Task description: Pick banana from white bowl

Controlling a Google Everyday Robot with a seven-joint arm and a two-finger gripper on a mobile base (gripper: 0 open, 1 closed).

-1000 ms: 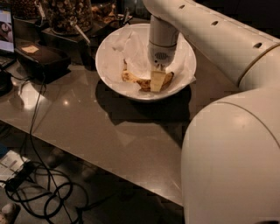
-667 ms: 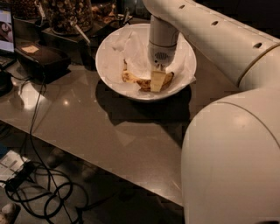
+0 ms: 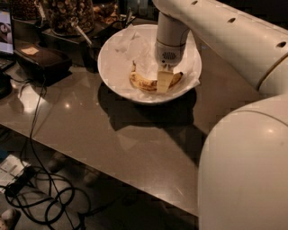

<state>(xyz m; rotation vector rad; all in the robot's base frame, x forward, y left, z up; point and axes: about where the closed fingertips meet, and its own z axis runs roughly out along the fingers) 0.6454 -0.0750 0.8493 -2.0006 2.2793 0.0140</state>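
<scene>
The white bowl (image 3: 102,67) stands on the grey counter at the back, lined with crumpled white paper. The yellow banana (image 3: 143,83), brown-spotted with dark ends, curves low in the bowl. My gripper (image 3: 163,83) reaches straight down into the bowl from the white arm and sits at the banana's right half, covering part of it. The banana is held in my gripper.
Glass jars of nuts (image 3: 67,13) stand behind the bowl to the left. A black box (image 3: 42,58) lies left of the bowl, and a lit screen (image 3: 4,27) shows at the far left. Cables (image 3: 40,193) trail on the floor below the counter's front edge. My arm's bulky white body fills the right side.
</scene>
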